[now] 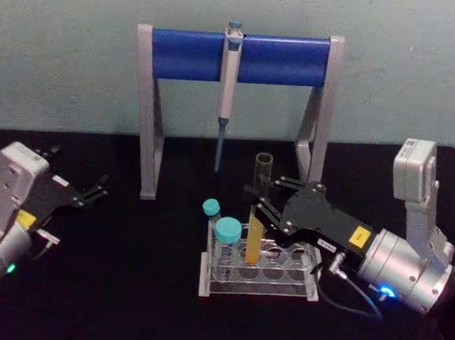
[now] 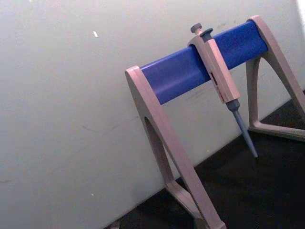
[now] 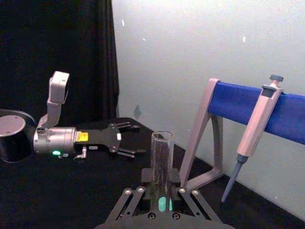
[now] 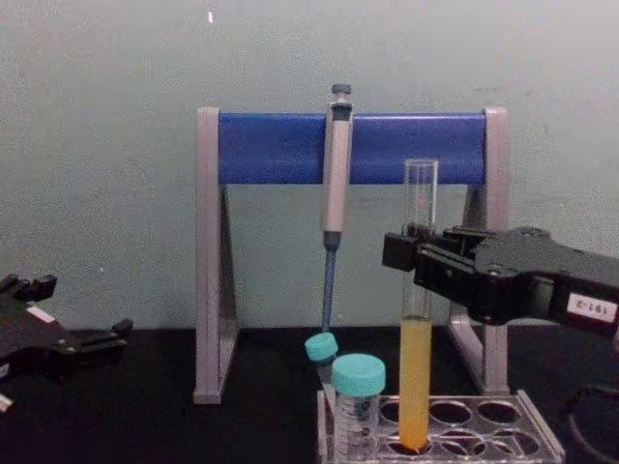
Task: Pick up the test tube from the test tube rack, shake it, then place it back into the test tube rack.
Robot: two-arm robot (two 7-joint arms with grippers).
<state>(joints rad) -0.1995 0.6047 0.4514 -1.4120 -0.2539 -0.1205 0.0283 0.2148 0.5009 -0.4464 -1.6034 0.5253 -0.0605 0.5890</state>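
A white label (image 4: 585,306) on the right gripper (image 4: 416,256) seems to read "191-2"; the yellow labels (image 1: 358,237) on both grippers are too small to read. Its jaws are closed on the long clear glass test tube (image 4: 420,203) above its yellow-orange liquid. The tube is held upright just over the low clear plastic test tube rack (image 1: 281,289), midway along the black desk's (image 1: 122,303) front edge and cut off in the chest view. The left gripper (image 1: 92,192) rests near the desk's left edge, jaws open.
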